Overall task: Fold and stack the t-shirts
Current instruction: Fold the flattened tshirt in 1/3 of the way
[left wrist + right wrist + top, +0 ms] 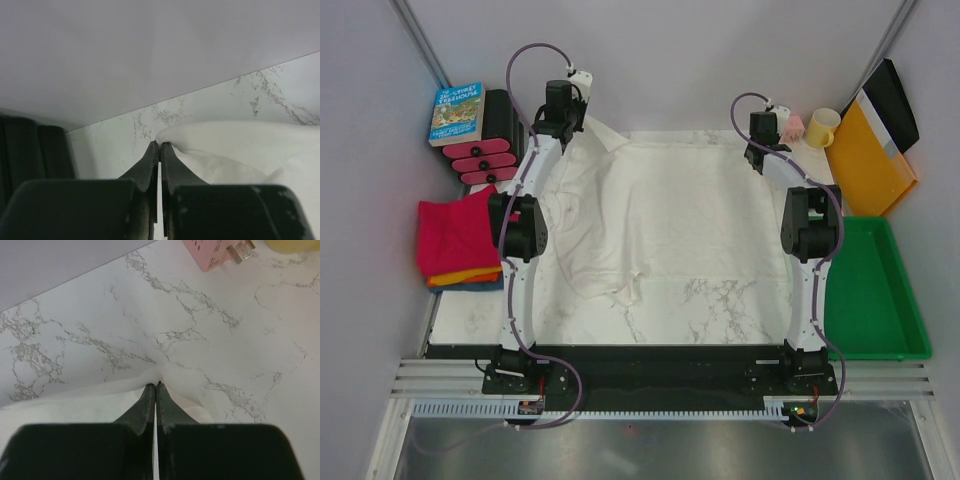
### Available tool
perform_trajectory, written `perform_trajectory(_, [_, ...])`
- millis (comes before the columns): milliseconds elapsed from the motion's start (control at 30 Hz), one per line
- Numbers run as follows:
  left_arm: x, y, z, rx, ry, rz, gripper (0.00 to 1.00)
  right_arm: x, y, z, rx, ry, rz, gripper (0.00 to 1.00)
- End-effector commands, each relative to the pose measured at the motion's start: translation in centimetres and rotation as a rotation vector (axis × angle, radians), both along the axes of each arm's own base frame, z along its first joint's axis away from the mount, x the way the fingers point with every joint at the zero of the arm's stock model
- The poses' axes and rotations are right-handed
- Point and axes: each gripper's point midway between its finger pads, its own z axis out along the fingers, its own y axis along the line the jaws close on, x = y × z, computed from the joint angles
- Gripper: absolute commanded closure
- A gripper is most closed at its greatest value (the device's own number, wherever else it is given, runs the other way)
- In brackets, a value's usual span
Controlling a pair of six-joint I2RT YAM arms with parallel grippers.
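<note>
We see left claw and right claw clamped on far edge of shirt; thin, limp, we'd hold it by corners

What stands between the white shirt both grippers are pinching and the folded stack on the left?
No loose object. The left gripper and right gripper pinch the white shirt at its far edge. Only the left arm lies between it and the magenta-topped stack, elbow at the stack's right edge.
</note>
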Motion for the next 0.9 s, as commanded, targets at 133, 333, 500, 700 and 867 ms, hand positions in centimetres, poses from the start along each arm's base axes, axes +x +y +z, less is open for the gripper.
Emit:
perform_trajectory(133, [-0.9,0.8,6.4,-0.033,-0.119,0.040,0.98,0.3,0.5,5.6,0.054,-0.114,-0.005,1.00])
perform_trajectory(333, [-3.7,1.5,7.0,-0.052,-0.077,0.055,0.98,-2.1,0.2,6.9,0.063,-0.112,-0.025,1.00])
perform_trajectory(500, [-6.4,2.7,7.3,-0.079,-0.040,0.067,0.98,-5.1,-0.7,7.3,0.056,-0.102,-0.061,1.00])
perform_trajectory(700, [-10.1,3.0,7.1,-0.116,0.011,0.051,0.98,-8.6,-1.2,6.9,0.070,-0.079,-0.084,1.00])
perform_trajectory(867, [-12.6,3.1,5.7,-0.123,0.057,0.051,0.98,-11.0,-1.4,5.4,0.073,-0.041,-0.100,1.00])
